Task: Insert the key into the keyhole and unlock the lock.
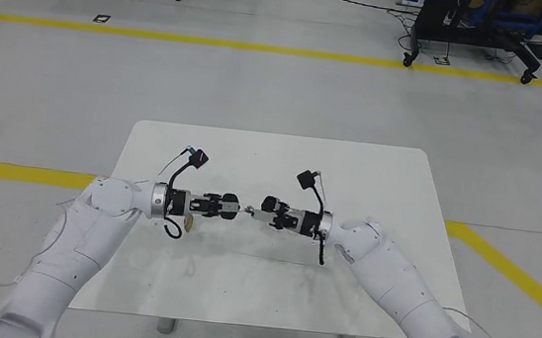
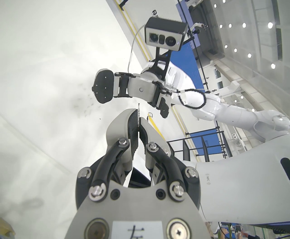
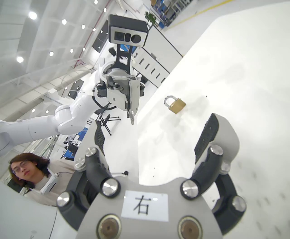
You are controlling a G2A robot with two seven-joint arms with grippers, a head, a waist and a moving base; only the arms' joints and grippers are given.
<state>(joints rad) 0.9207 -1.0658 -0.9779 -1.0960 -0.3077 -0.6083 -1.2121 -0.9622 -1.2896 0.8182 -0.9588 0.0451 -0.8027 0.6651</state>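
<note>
Top view: two grippers tip to tip above the table

The left gripper and right gripper face each other, near but apart, over the white table. The left one's jaws pinch the key, its blade sticking out past the pads. The right one's jaws stand spread. The brass padlock lies flat on the table, under the left wrist.

Both arms are bent inward with wrists facing each other, the tips near but apart. Left gripper: fingers pressed together on a thin key. Right gripper: fingers spread wide, its wrist apparently rolled sideways.
</note>
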